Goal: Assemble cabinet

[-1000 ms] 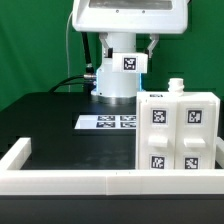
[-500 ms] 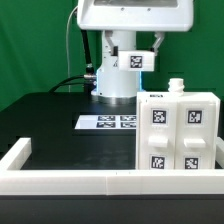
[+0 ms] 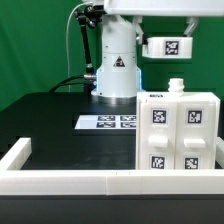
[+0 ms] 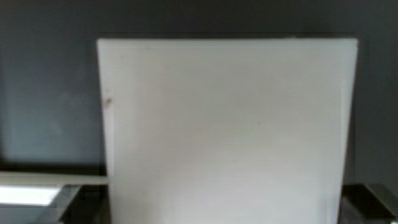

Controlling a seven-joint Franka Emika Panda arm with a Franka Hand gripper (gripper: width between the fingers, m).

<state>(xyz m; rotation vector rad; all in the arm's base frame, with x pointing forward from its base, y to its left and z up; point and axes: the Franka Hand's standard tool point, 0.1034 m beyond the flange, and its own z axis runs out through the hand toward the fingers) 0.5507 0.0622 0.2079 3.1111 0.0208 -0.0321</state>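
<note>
The cabinet (image 3: 180,135), a large white box with several square tags on its front, stands at the exterior view's right behind the border wall, with a small white knob (image 3: 176,86) on its top. High above it my gripper (image 3: 166,38) is shut on a white tagged panel (image 3: 168,47), which hangs in the air clear of the cabinet. In the wrist view that panel (image 4: 222,110) fills most of the picture as a plain white slab. My dark fingertips (image 4: 45,205) show only at its lower corners.
The marker board (image 3: 108,122) lies flat on the black table in front of the arm's white base (image 3: 116,75). A long low white border wall (image 3: 70,180) runs along the near edge and turns back at the exterior view's left.
The arm has risen and swung toward the exterior view's right, carrying the tagged panel from in front of the base to above the cabinet. The grip has not changed.
</note>
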